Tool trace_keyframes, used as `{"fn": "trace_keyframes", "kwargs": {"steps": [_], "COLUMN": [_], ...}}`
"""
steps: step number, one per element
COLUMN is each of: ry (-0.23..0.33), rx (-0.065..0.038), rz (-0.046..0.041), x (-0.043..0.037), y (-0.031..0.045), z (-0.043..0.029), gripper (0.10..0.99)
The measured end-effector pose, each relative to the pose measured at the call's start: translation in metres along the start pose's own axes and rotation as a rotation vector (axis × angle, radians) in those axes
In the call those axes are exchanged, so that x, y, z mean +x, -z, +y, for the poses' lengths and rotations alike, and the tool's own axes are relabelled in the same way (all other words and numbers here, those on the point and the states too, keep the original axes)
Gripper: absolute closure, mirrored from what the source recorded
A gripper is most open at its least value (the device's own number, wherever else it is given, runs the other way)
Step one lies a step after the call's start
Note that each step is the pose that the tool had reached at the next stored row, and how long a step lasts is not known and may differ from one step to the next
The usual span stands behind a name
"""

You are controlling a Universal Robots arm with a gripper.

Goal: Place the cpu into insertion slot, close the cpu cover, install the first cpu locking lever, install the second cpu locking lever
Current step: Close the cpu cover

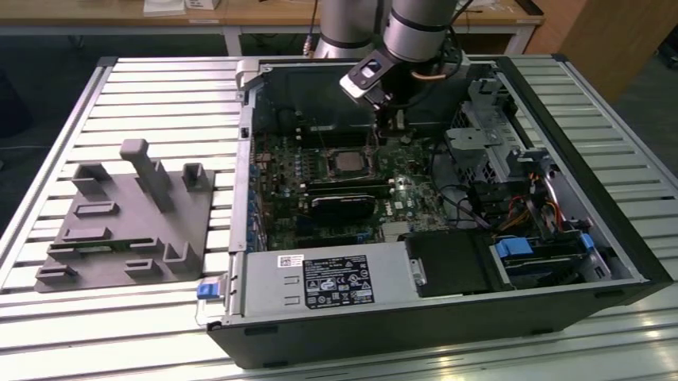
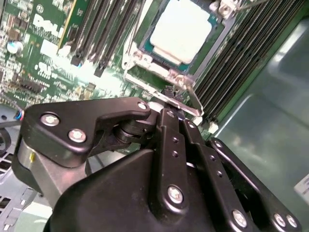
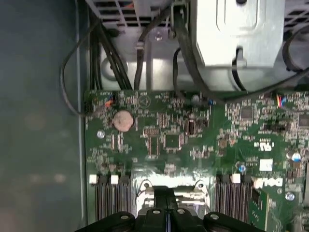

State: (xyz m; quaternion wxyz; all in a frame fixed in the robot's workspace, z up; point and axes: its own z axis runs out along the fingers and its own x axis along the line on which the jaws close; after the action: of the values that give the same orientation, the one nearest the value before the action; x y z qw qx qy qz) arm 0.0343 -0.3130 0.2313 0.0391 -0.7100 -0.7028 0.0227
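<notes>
While cpu (image 2: pixel 181 28) sits in insertion slot (image 2: pixel 161 57), gripper (image 2: pixel 170 113) pressed together by metal lever (image 2: pixel 195 104), memory slots (image 2: pixel 96 38) flanking

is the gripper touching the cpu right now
Apart. In the second wrist view the gripper ends short of the cpu, with the cpu cover rim and a strip of green board between them.
</notes>
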Motion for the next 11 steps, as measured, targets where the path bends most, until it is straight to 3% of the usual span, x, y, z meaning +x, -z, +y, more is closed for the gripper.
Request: {"fn": "trace_keyframes", "kwargs": {"steps": [6,11], "ry": [0.001,0.006], "rx": [-0.012,-0.037], "rz": [0.004,0.014], "x": [-0.0005,-0.0012], "y": [-0.001,-0.003], "z": [-0.0105,-0.0143], "gripper": [0.98,0.98]}}
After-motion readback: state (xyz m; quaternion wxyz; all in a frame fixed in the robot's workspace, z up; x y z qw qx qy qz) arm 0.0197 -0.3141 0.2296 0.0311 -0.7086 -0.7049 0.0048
